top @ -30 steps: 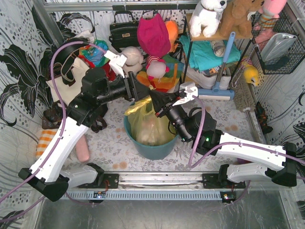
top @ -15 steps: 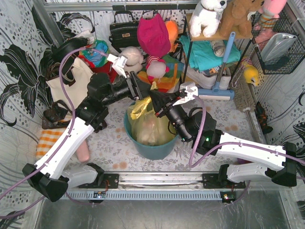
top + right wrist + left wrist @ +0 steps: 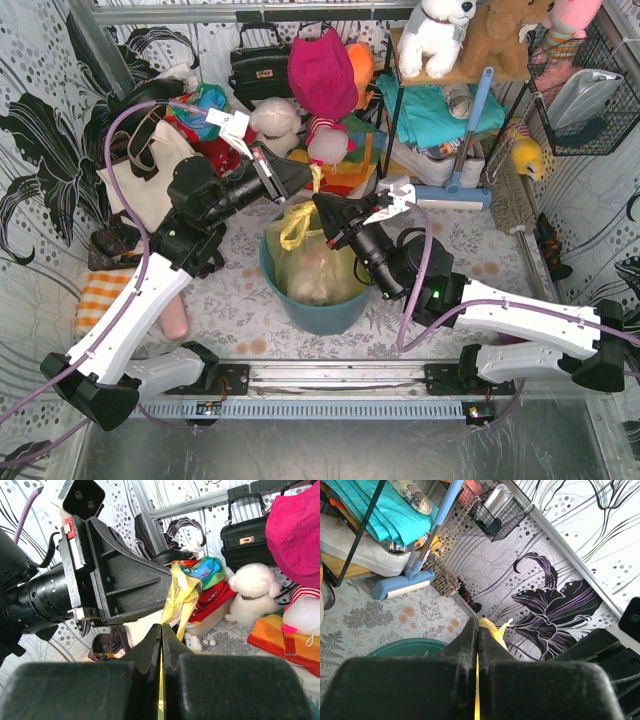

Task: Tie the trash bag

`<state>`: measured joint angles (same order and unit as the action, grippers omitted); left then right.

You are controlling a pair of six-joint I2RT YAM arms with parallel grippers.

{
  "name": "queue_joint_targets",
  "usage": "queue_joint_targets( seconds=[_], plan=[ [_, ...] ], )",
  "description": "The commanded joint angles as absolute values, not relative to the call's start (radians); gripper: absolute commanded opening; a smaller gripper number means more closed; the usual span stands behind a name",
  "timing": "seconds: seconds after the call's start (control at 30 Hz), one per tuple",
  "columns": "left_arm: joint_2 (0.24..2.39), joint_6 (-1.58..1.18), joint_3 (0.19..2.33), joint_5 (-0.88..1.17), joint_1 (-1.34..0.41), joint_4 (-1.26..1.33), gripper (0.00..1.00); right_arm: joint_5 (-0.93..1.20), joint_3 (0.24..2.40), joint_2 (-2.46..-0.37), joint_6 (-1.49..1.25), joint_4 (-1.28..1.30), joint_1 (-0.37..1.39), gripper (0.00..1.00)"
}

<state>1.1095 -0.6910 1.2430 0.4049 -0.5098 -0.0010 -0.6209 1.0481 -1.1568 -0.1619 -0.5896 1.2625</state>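
Note:
The trash bag (image 3: 312,262), thin yellow plastic with pale crumpled paper showing through, stands in a round teal bin (image 3: 325,315) mid-table. Two twisted yellow ears rise from its mouth. My left gripper (image 3: 308,178) is shut on the upper ear; in the left wrist view the yellow plastic (image 3: 493,629) pokes out past the tip of that gripper (image 3: 478,623). My right gripper (image 3: 320,204) sits just below and right of it, shut on another yellow strip (image 3: 180,592) that runs between its jaws at the tip of the gripper (image 3: 161,628). A small yellow loop (image 3: 293,226) hangs between them.
A cream tote bag (image 3: 150,165) leans at the left. A black handbag (image 3: 258,65), plush toys (image 3: 275,118) and bright cloths crowd the back. A metal shelf with a blue-handled mop (image 3: 465,150) stands back right, a wire basket (image 3: 585,95) beyond it.
My left gripper has moved up and slightly back and just shut on the bag's ear. The right gripper has held its grip almost in place.

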Motion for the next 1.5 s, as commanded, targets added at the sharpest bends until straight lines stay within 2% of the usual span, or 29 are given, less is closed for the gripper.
queue_joint_targets(
  seconds=[0.0,0.2,0.27,0.33,0.53,0.7,0.8,0.87,1.13,1.3,1.47],
  plan=[
    [1.077,-0.683,1.233,0.421,-0.512,0.064,0.00,-0.637,1.036,-1.103,-0.178,-0.585,1.268,0.00],
    [1.029,-0.665,1.210,0.393,-0.512,0.051,0.00,-0.615,1.044,-1.064,-0.190,-0.504,1.268,0.02],
    [1.023,-0.661,1.210,0.391,-0.512,0.045,0.00,-0.599,1.067,-1.056,-0.204,-0.441,1.267,0.18],
    [1.018,-0.658,1.209,0.390,-0.512,0.044,0.00,-0.584,1.083,-1.046,-0.222,-0.409,1.267,0.25],
    [1.018,-0.653,1.205,0.396,-0.512,0.045,0.00,-0.490,1.147,-1.038,-0.284,-0.263,1.267,0.25],
    [1.023,-0.653,1.209,0.389,-0.512,0.026,0.00,-0.362,1.193,-1.038,-0.451,-0.117,1.268,0.25],
    [1.023,-0.652,1.208,0.380,-0.512,0.017,0.00,-0.323,1.181,-1.051,-0.560,-0.072,1.269,0.30],
    [1.020,-0.654,1.202,0.373,-0.512,0.023,0.00,-0.326,1.160,-1.062,-0.604,-0.071,1.269,0.36],
    [1.016,-0.661,1.201,0.381,-0.512,0.031,0.00,-0.381,1.092,-1.120,-0.736,-0.185,1.269,0.48],
    [1.012,-0.660,1.202,0.385,-0.512,0.029,0.00,-0.399,1.057,-1.158,-0.863,-0.246,1.269,0.51],
    [1.008,-0.658,1.201,0.388,-0.512,0.030,0.00,-0.498,1.018,-1.154,-0.974,-0.247,1.269,0.47]
  ],
)
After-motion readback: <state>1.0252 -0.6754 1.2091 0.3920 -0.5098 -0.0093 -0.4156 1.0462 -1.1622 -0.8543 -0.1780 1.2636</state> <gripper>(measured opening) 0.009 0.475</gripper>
